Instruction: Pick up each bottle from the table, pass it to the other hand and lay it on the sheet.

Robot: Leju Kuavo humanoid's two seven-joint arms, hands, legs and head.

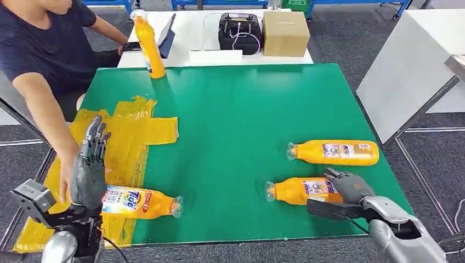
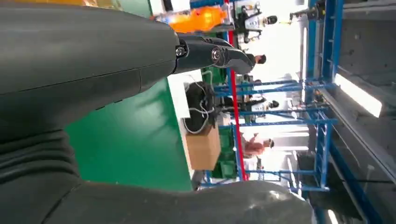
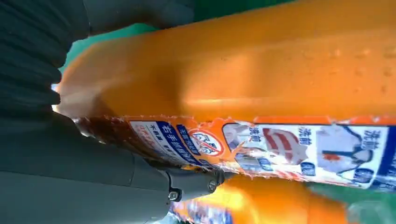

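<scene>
The robot's left hand [image 1: 89,167] is dark grey, with long thin fingers made of small linked parts. Below it sits a grey boxy block [image 1: 33,196] and a round shiny silver arm piece [image 1: 60,247]. A thin black cable [image 1: 112,247] hangs beside it. The right hand [image 1: 346,189] is dark grey too, with a thick black thumb. Its arm [image 1: 403,235] is smooth, silver and rounded. Up close, the left hand has a ribbed grey cover [image 2: 32,163] and small shiny screws [image 2: 215,54] on the fingers.
</scene>
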